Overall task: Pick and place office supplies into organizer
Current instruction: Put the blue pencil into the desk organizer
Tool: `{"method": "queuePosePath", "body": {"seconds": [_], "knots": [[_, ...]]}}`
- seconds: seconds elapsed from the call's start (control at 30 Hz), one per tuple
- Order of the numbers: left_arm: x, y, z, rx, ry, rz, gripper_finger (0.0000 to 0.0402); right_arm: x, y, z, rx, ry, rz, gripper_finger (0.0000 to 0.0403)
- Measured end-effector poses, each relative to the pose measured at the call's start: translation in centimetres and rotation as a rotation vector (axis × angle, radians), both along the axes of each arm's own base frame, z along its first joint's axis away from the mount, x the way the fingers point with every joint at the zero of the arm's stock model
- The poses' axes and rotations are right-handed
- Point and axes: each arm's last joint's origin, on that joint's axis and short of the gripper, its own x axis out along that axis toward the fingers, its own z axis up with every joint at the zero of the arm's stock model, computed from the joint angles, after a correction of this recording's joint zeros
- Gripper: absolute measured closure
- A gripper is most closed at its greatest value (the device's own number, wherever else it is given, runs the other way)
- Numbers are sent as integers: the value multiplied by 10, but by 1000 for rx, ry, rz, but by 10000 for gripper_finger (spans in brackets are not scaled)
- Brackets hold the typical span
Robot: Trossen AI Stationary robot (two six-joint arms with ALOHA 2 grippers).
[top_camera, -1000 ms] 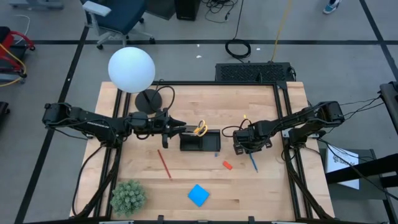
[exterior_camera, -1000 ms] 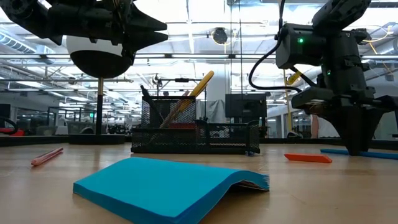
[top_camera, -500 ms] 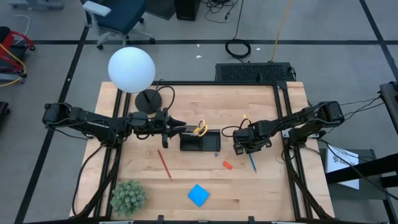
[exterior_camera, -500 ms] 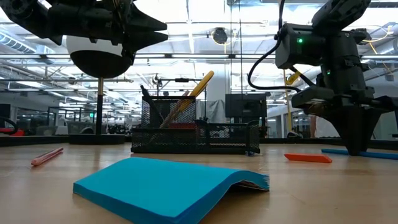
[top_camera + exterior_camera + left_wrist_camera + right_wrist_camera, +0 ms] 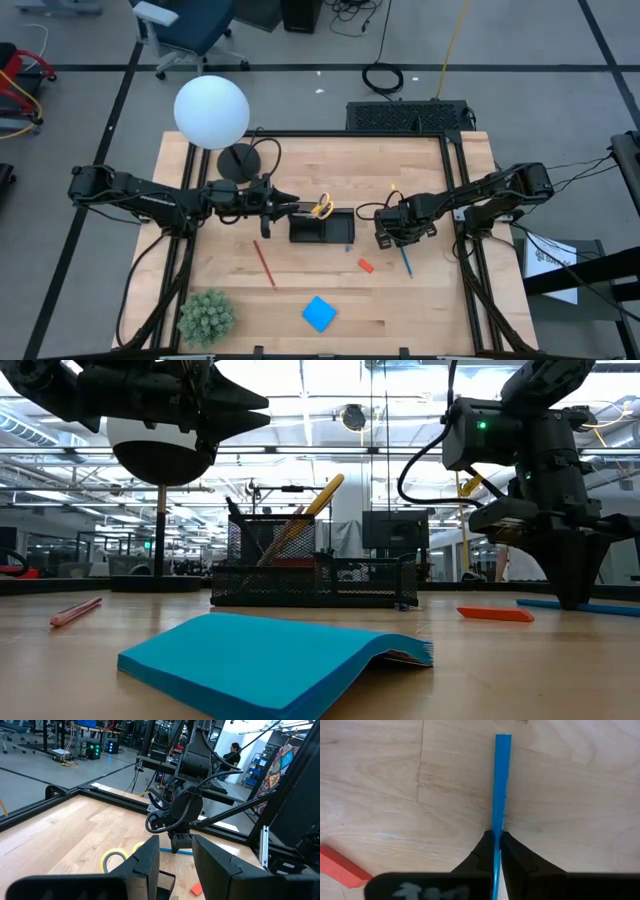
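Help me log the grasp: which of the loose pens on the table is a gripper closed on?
The blue pen, right of the organizer. The right gripper is shut on it; the red pen lies untouched, left of the organizer.

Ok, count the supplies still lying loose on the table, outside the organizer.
5: red pencil left of the organizer, orange eraser and blue pen in the right gripper to its right, small blue piece at its front right corner, blue note pad in front.
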Motion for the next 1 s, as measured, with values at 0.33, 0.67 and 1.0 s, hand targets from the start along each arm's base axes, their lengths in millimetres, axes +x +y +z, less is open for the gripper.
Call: {"method": "queuePosePath", "body": {"seconds": [0.33,0.67,1.0], "knots": [[0,0,0,0,0,0,288,0,0,0,5,0,8,401],[0,0,0,0,0,0,288,1,0,4,26,-24,18,402],[0,0,0,0,0,0,288,0,-3,14,35,-74,2,403]]}}
